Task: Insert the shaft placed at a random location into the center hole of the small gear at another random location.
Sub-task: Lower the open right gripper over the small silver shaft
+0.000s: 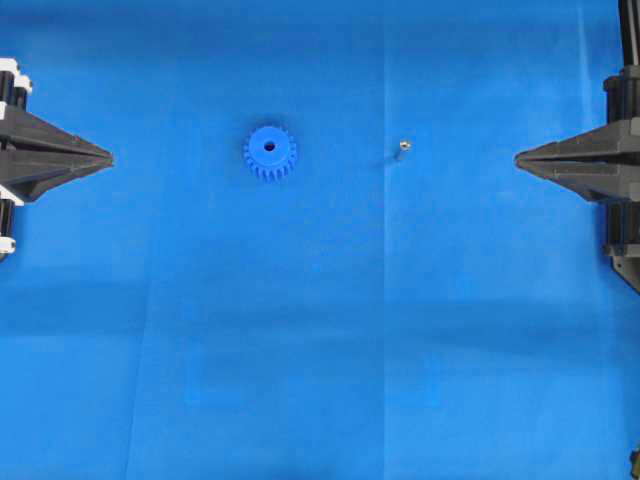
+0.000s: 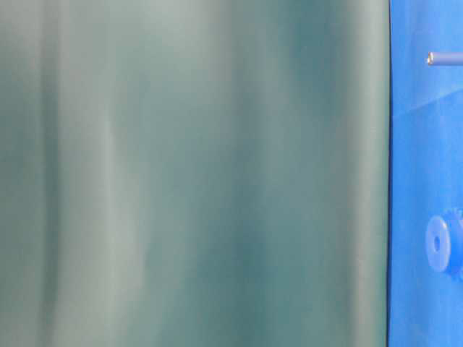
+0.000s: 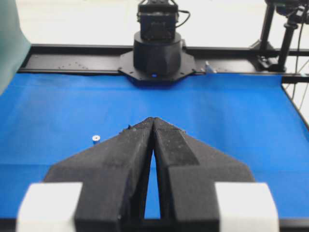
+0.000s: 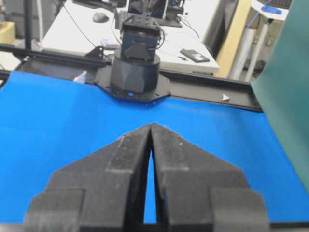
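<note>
The small gear (image 1: 269, 152) lies flat on the blue sheet, left of the middle, with its center hole (image 1: 269, 146) facing up. The shaft (image 1: 402, 148) stands to its right, apart from it. My left gripper (image 1: 110, 157) is shut and empty at the left edge, well clear of the gear. My right gripper (image 1: 517, 158) is shut and empty at the right edge, well clear of the shaft. In the left wrist view the shaft (image 3: 95, 138) shows as a small dot left of my shut left gripper (image 3: 153, 119); the gear is hidden behind the fingers. In the right wrist view my right gripper (image 4: 151, 125) is shut; gear and shaft are hidden.
The table-level view shows the shaft (image 2: 441, 58) and the gear (image 2: 443, 244) at its right edge beside a green curtain (image 2: 195, 173). The opposite arm bases (image 3: 157, 48) (image 4: 135, 67) stand at the sheet's far ends.
</note>
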You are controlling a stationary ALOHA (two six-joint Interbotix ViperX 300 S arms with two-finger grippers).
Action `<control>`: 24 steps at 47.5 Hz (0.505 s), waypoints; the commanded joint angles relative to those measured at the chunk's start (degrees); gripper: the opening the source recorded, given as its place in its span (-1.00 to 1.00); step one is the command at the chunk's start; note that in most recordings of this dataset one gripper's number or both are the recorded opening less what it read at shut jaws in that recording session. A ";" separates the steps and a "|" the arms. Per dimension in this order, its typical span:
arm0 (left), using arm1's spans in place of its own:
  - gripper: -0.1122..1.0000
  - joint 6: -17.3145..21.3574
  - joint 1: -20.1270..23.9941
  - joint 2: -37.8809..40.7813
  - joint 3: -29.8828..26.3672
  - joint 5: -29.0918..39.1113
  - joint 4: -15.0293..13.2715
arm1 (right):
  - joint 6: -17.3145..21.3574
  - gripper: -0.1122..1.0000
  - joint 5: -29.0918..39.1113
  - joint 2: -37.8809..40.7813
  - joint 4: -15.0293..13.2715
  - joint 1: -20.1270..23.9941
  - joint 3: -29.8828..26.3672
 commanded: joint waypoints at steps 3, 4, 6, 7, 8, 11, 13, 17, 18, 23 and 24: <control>-0.80 -0.62 -0.18 0.26 -1.14 -0.35 0.00 | -0.18 -0.82 0.53 0.26 0.09 -0.26 -0.88; -0.80 -0.62 -0.26 0.26 -1.05 -0.26 0.00 | -0.18 -0.86 0.88 0.53 0.00 -0.44 -0.97; -0.80 -0.70 -0.26 0.44 -1.05 -0.26 0.00 | -0.09 -0.90 1.41 1.23 0.00 -0.88 -1.05; -0.80 -0.70 -0.26 0.53 -1.05 -0.18 0.00 | 0.00 -0.90 1.49 1.58 0.00 -1.23 -1.14; -0.80 -0.62 -0.18 0.53 -0.97 -0.26 0.00 | 0.18 -0.90 1.58 2.29 0.00 -1.76 -1.05; -0.80 -0.70 -0.18 0.70 -0.88 -0.26 0.00 | 0.35 -0.90 1.49 3.52 0.09 -2.72 -0.97; -0.80 -0.70 -0.26 0.70 -0.88 -0.26 0.00 | 0.44 -0.90 1.14 4.39 0.26 -3.25 -0.88; -0.80 -0.70 -0.26 0.53 -0.70 -0.26 0.00 | 0.44 -0.90 -0.18 6.59 0.79 -4.13 -0.53; -0.80 -0.70 -0.18 0.53 -0.70 -0.26 0.00 | 0.44 -0.90 -0.62 7.21 0.88 -4.31 -0.53; -0.80 -0.70 -0.26 0.44 -0.44 -0.26 0.00 | 0.44 -0.82 -3.43 11.51 2.02 -5.80 -0.18; -0.80 -0.70 -0.18 0.35 -0.44 -0.26 0.00 | 0.44 -0.79 -3.87 12.48 2.20 -6.06 -0.18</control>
